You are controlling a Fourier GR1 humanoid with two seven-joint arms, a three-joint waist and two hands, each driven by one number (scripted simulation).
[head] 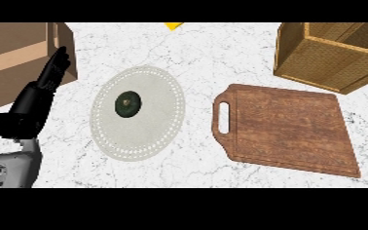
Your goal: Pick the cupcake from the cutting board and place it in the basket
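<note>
**Bare board, no cupcake in sight**

Head view: my left robot hand [36, 102] shows at the left edge, fingers straight and pointing up. It is released, holds nothing and rests there. My right robot hand does not show, so I cannot say what it is doing.

The cutting board [291, 129] lies flat on the white marbled worktop [208, 53], right of centre, with its handle slot turned toward the middle. Its top is bare and I see no cupcake on it. The basket [316, 63] stands just beyond the board's far right corner. Only part of its inside shows, and I make out no cupcake there. So I cannot tell where the cupcake is.

A pale placemat [155, 126] sits well apart from the board on its left, with a dark round thing [128, 103] near its middle. It looks greenish, and I do not take it for the cupcake. A brown box [25, 53] fills the far left corner, and a yellow thing [173, 26] peeks in at the far edge.

I judge a cupcake to be light, soft and crumbly, with a top that smears or dents at a touch. I would take it low on the sides, round the paper case. I would keep it upright and set it down in the basket, not let it fall.
</note>
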